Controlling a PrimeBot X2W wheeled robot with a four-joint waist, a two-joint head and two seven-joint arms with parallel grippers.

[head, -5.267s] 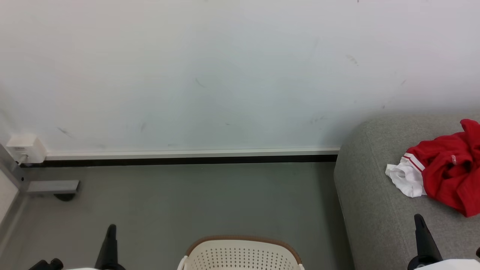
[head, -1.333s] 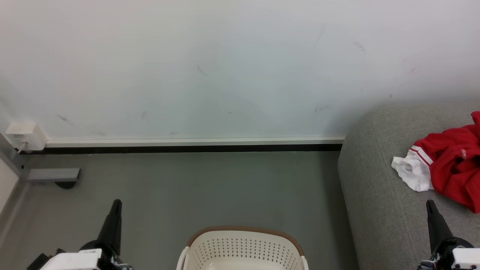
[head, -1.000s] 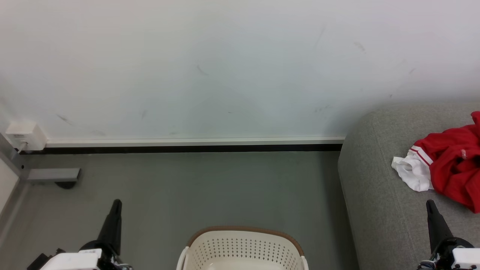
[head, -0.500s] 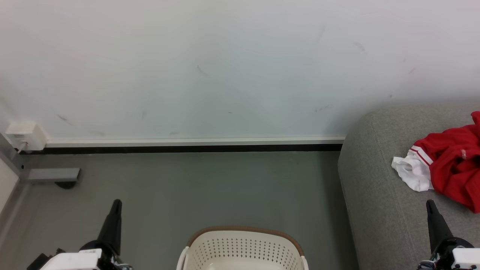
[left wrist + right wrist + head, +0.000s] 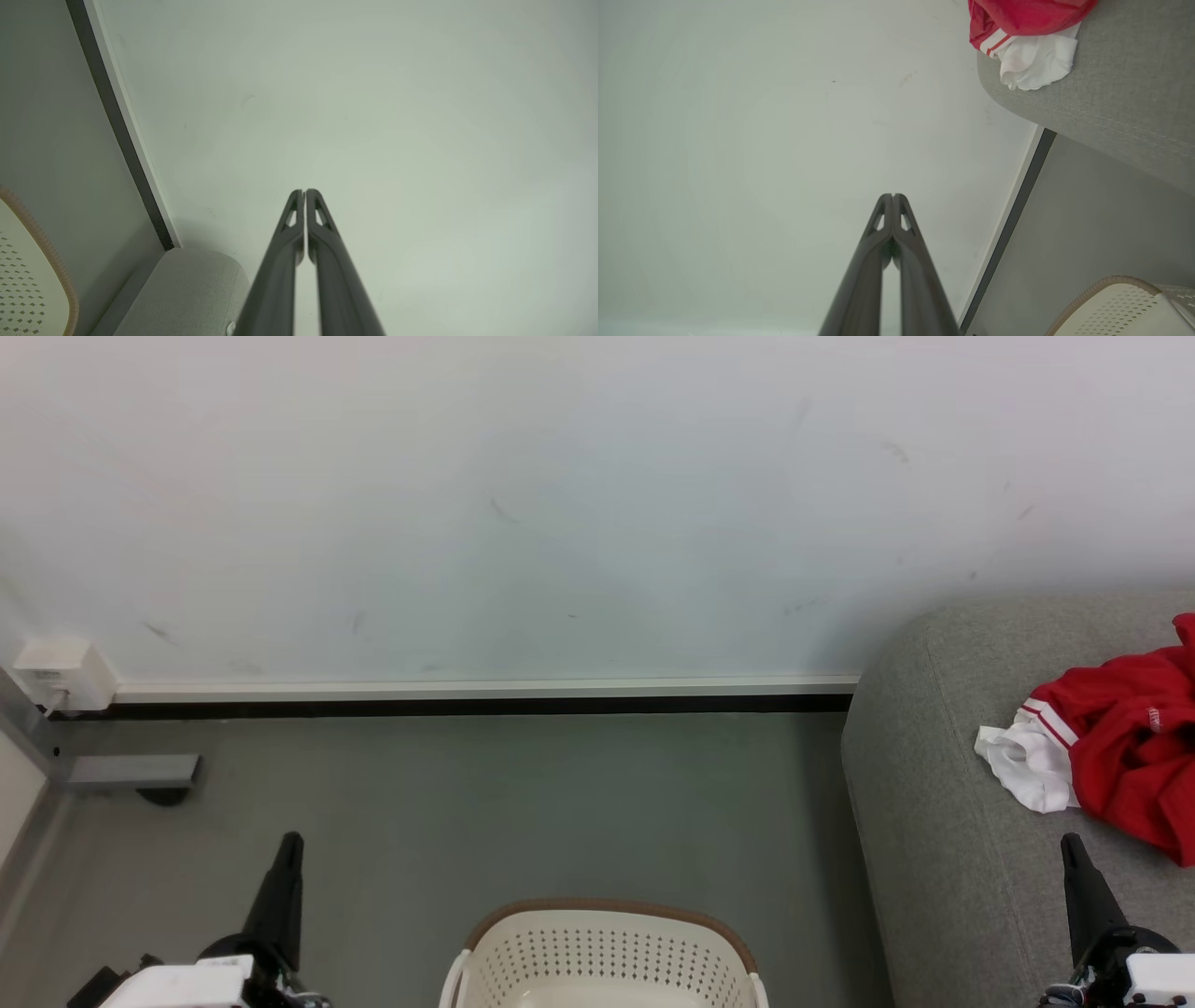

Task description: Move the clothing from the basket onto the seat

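Red clothing (image 5: pixel 1125 747) with a white, red-striped part lies heaped on the grey seat (image 5: pixel 934 821) at our right, close to its rounded corner. The cream basket (image 5: pixel 607 906) stands on the floor (image 5: pixel 513 803) just beside the seat, between our two arms. Our left claw (image 5: pixel 290 845) and right claw (image 5: pixel 1070 845) each point up at the wall (image 5: pixel 560 523), fingers pressed together and pinching nothing, the right one over the seat's front edge. The job looks done or nearly so, but the head view cuts off the basket's bottom, so we cannot tell whether a garment remains inside. The careful move is to look down into the basket before calling it finished. If cloth is there, we should spread one claw, reach in past the brown rim, pinch a thick fold, lift it free of the perforated side and set it well in from the seat's corner, where it is less likely to slide off. The room is plain: a scuffed pale wall, a white and black skirting board (image 5: pixel 467 698), a white socket box (image 5: pixel 56 677) at far left, and a grey metal foot (image 5: pixel 131 772) on the grey floor.
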